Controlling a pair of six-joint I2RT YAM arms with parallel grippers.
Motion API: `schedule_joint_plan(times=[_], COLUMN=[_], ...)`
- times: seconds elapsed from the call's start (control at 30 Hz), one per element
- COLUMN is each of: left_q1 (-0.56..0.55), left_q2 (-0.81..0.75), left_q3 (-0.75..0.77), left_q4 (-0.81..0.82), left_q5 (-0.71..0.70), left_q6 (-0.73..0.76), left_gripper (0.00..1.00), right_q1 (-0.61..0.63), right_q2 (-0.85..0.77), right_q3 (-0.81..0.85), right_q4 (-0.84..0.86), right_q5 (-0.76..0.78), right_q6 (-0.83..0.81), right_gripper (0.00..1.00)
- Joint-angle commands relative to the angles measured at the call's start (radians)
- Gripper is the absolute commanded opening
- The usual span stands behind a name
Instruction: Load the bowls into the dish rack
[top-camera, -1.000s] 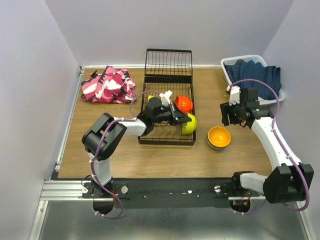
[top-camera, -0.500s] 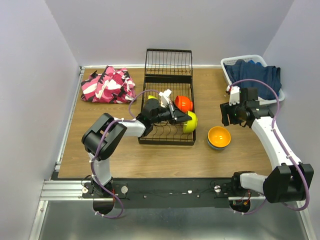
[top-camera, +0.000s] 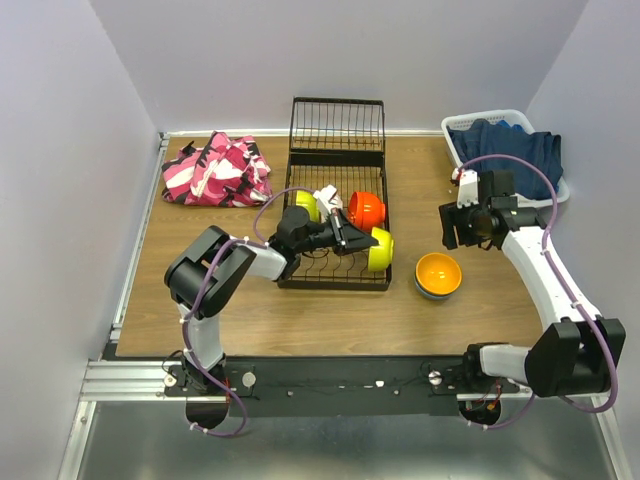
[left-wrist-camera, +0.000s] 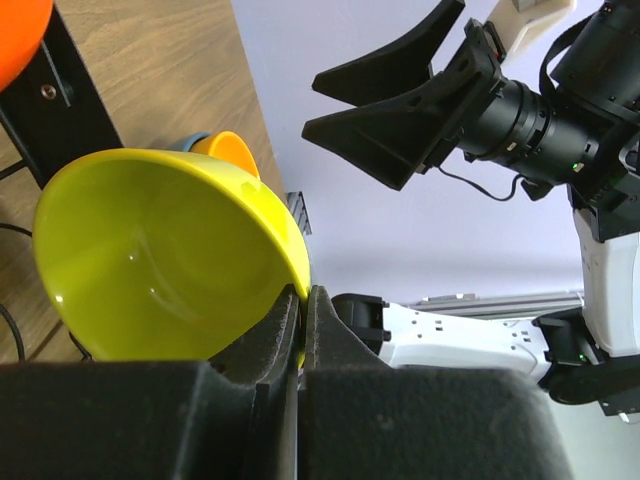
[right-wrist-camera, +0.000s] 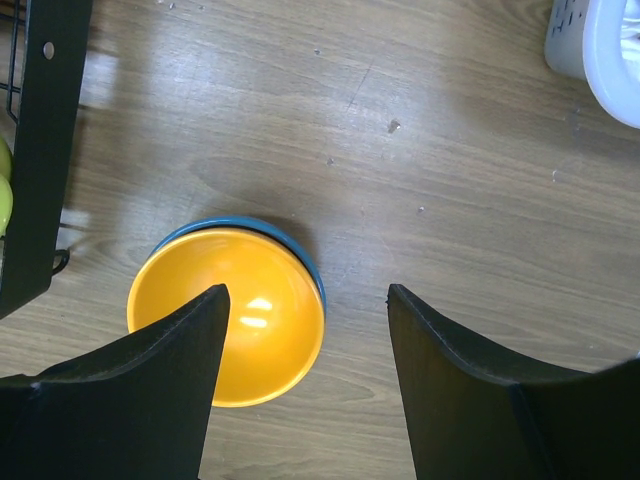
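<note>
The black wire dish rack (top-camera: 337, 140) stands mid-table. My left gripper (top-camera: 350, 243) is shut on the rim of a lime green bowl (top-camera: 380, 249), held on edge at the rack's front right. In the left wrist view my jaws (left-wrist-camera: 302, 300) pinch that bowl's (left-wrist-camera: 160, 260) rim. A red-orange bowl (top-camera: 366, 208) sits in the rack, and another lime green bowl (top-camera: 306, 205) shows behind my left arm. An orange bowl (top-camera: 438, 272) is stacked in a blue bowl (right-wrist-camera: 300, 250) on the table. My right gripper (right-wrist-camera: 305, 300) is open and empty above the table, just right of the orange bowl (right-wrist-camera: 235, 315).
A white laundry basket (top-camera: 558, 187) holding dark blue cloth stands at the back right. A pink camouflage cloth (top-camera: 215, 170) lies at the back left. The rack's black frame (right-wrist-camera: 45, 120) lies left of the stacked bowls. Bare wood lies along the table's front.
My left arm has drawn back slightly to the left with the lime green bowl still in its grip. My right gripper has barely shifted.
</note>
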Motion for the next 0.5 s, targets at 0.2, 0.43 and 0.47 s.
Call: schedule_joint_plan(times=[0.2,0.43,0.47], left_q1=[0.013,0.013,0.013], left_q2=[-0.002,-0.002,-0.003], left_q3=[-0.060,-0.053,-0.053], left_q4=[-0.107,-0.185,-0.193], left_q5=[-0.048,-0.077,-0.083], left_q6=[0.021,0.038,0.039], left_gripper=[0.01,0.05,0.09], right_q1=[-0.008,-0.008,-0.008], right_q2=[0.015,0.012,0.012], right_q3=[0.023,0.006,0.005], right_q4=[0.002,0.006,0.008], right_q5=[-0.025,-0.025,-0.025], right_q6=[0.020,0.021,0.020], right_gripper=[0.72,0.73,0.72])
